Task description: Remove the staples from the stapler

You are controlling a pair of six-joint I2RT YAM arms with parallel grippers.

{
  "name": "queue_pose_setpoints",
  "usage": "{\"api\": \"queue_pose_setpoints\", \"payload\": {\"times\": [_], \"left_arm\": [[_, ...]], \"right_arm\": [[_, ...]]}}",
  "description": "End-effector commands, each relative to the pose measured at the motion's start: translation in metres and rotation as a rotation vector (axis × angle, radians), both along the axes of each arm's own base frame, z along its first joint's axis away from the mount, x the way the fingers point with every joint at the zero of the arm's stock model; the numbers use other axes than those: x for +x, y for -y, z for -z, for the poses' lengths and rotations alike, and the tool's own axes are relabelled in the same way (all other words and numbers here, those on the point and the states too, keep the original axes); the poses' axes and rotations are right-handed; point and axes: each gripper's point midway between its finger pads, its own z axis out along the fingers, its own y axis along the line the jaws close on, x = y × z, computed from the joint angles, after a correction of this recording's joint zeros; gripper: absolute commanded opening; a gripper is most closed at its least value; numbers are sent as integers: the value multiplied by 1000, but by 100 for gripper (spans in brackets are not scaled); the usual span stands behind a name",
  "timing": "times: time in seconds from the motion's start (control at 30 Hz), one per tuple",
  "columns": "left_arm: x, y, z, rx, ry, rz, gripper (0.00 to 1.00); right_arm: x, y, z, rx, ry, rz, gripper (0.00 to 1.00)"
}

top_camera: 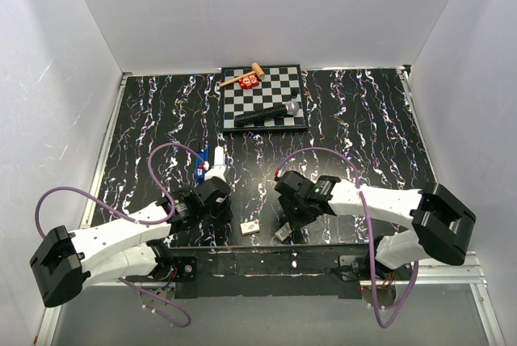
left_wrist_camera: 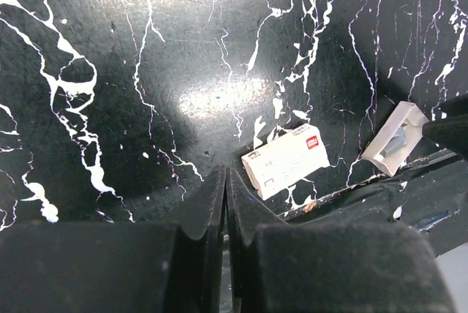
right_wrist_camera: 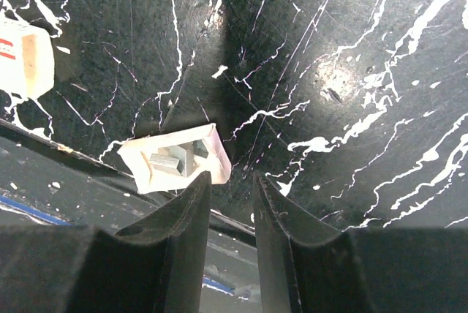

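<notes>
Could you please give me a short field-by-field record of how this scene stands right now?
surface: black marbled table
stapler: blue, lying on the table by the left arm, not held
left gripper: shut, nothing between the fingers
right gripper: open, empty, beside the staple tray
staple box: white, red label, closed, near the front edge
staple tray: open, staples inside
chessboard: far centre, a microphone lying on it

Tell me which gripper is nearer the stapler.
Left. The left gripper is close beside the stapler, on its near side; the right gripper is farther right, by the open white box.
</notes>
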Motion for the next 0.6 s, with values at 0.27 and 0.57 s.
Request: {"api": "queue_pose_setpoints", "payload": {"times": [0.27, 0.57], "left_arm": [[-7, 7, 9, -28, -16, 14, 0], [-11, 11, 15, -28, -31, 32, 0]], "right_arm": [[11, -20, -5, 39, 8, -17, 33], [14, -21, -12, 51, 28, -15, 30]]}}
